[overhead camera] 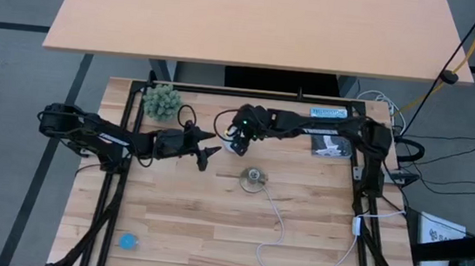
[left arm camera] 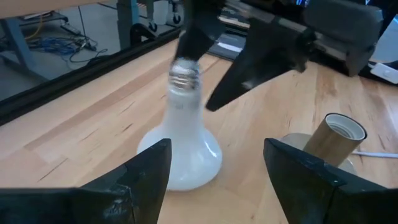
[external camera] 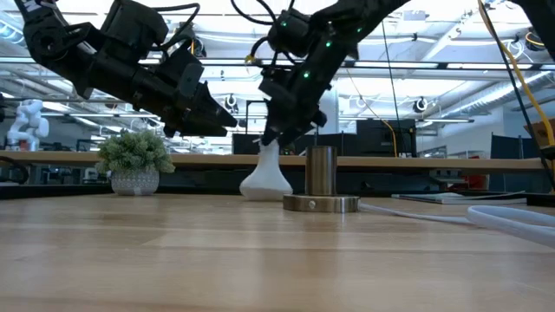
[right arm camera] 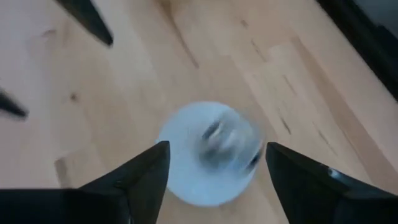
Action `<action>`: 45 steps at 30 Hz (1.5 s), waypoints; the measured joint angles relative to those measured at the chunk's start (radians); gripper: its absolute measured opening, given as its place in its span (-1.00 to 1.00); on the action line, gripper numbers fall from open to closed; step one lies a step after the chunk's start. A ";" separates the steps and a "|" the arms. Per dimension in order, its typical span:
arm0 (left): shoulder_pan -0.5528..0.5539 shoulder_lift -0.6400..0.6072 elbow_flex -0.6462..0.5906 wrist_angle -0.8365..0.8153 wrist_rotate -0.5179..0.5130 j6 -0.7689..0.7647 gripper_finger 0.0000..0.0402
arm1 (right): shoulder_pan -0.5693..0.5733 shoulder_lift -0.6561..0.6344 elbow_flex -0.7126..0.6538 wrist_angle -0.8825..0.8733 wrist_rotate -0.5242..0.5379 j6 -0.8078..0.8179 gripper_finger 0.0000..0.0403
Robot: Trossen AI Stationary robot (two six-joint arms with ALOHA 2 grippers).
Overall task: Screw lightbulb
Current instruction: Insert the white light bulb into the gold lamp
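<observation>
The white lightbulb (left arm camera: 180,146) stands on its round globe on the wooden table (overhead camera: 194,225), with its narrow screw base (left arm camera: 185,74) pointing up. My right gripper (right arm camera: 217,149) hangs open just above it, slanting down, one finger on each side of the screw base. My left gripper (left arm camera: 217,149) is open and almost level on the bulb's left side, a short way off and touching nothing. The socket (overhead camera: 252,179), a metal tube on a round disc with a white cord, stands just to the near right of the bulb (overhead camera: 234,148). My right gripper has one finger (left arm camera: 189,34) right at the top of the screw base and the other finger (left arm camera: 249,68) clear of it. I cannot tell whether the first finger touches the bulb. The bulb stands on the table by itself.
A small potted plant (overhead camera: 162,101) stands at the far left. A flat grey box (overhead camera: 331,145) lies at the far right. The socket's white cord (overhead camera: 297,243) loops over the near right of the table. A small blue thing (overhead camera: 127,241) lies near the front left corner.
</observation>
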State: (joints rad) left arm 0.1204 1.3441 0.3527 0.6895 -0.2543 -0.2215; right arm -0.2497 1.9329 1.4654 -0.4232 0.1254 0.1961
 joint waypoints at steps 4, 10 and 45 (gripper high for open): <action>0.000 0.000 0.000 0.002 0.000 0.021 0.29 | -0.011 0.017 0.000 0.057 0.002 -0.021 0.31; 0.000 0.000 0.000 0.008 0.000 0.021 0.29 | -0.025 0.016 0.000 0.056 0.003 -0.036 0.03; -0.039 0.000 0.000 -0.048 0.014 0.018 0.29 | 0.130 -0.381 -1.037 1.172 0.445 0.123 -0.53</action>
State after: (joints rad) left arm 0.0817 1.3445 0.3527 0.6418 -0.2398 -0.2038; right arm -0.1196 1.5519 0.4283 0.7492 0.5706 0.3195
